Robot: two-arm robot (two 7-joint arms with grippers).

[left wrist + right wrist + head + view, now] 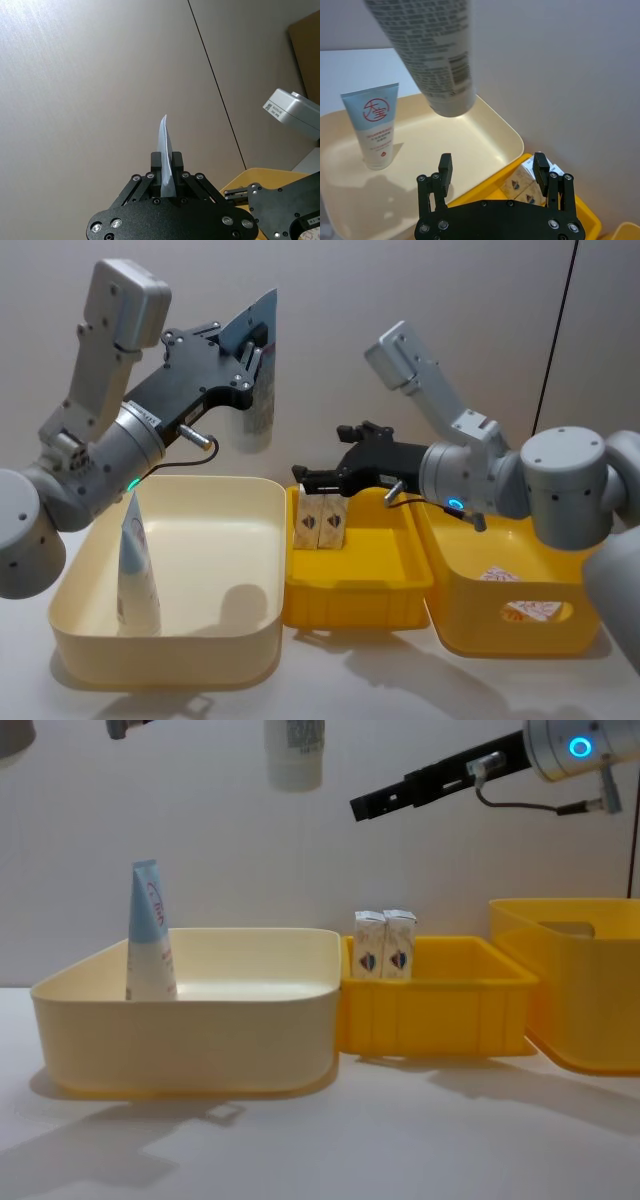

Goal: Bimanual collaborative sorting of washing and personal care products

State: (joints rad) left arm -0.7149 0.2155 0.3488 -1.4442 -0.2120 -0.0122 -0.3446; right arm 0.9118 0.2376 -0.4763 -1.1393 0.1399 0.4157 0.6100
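Soft laminate squeeze tube (257, 415), likely light and slippery. Left gripper (255, 352) is clamped on its stiffer crimped end, body hanging below it over the cream bin (170, 665). Right gripper (303, 480) is spread, just above the cartons (320, 525).

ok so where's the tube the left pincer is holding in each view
Head view: held tube upper left of centre, cap down, in the left pincer.
Left wrist view: held tube between the pincer's fingers, crimped end outward.
Right wrist view: held tube close up, over the bin.
Chest view: held tube at top edge.
Landmark: cream bin beneath it.
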